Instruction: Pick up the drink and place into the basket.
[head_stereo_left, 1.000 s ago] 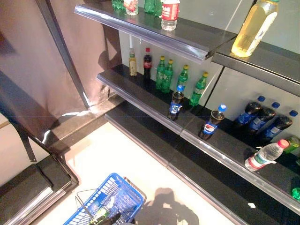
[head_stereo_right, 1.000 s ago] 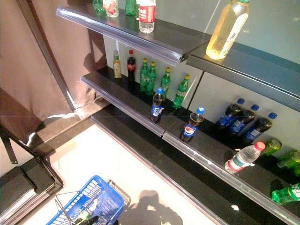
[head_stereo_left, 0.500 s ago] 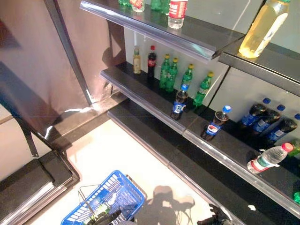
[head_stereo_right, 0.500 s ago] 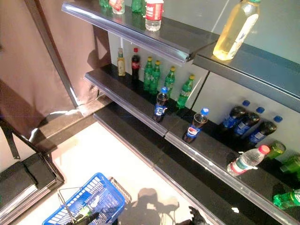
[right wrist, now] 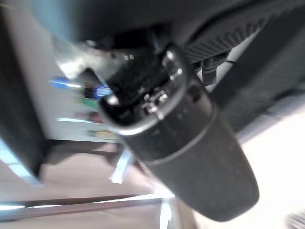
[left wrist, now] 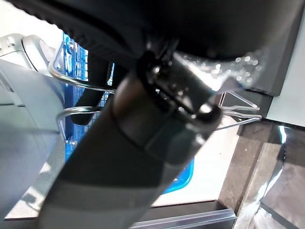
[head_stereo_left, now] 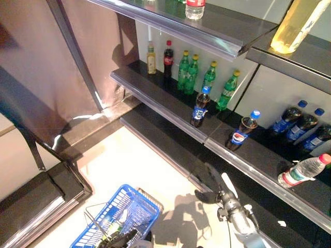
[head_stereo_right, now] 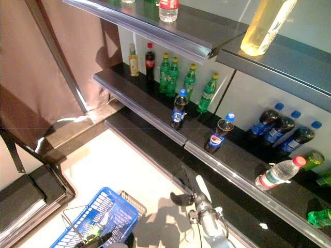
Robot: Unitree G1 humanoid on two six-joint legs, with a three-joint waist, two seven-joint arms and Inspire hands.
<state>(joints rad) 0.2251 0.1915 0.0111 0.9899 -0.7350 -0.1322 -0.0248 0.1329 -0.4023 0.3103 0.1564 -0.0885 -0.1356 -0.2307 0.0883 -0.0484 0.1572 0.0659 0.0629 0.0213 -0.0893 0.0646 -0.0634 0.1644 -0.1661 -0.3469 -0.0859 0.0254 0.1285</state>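
Two dark cola bottles with blue caps stand at the front of the middle shelf, both (head_stereo_left: 198, 109) upright. My right hand (head_stereo_left: 209, 182) is open and holds nothing. It hovers in front of the lower shelf edge, below and between those two bottles. The blue wire basket (head_stereo_left: 135, 208) hangs at the lower left, with something green lying inside it. My left hand (head_stereo_left: 120, 241) is at the basket's wire handle (left wrist: 76, 82), with a dark finger curled round it.
Green bottles (head_stereo_left: 184, 70), a red-capped cola (head_stereo_left: 168, 52) and a yellow bottle (head_stereo_left: 151, 58) stand at the back of the middle shelf. More blue-capped bottles (head_stereo_left: 289, 121) and a standing water bottle (head_stereo_left: 302, 171) are to the right. The top shelf (head_stereo_left: 207, 36) juts out overhead.
My right hand has risen into view from the lower right and moved up toward the shelf front. The camera has shifted slightly; the bottles and the basket stay put.
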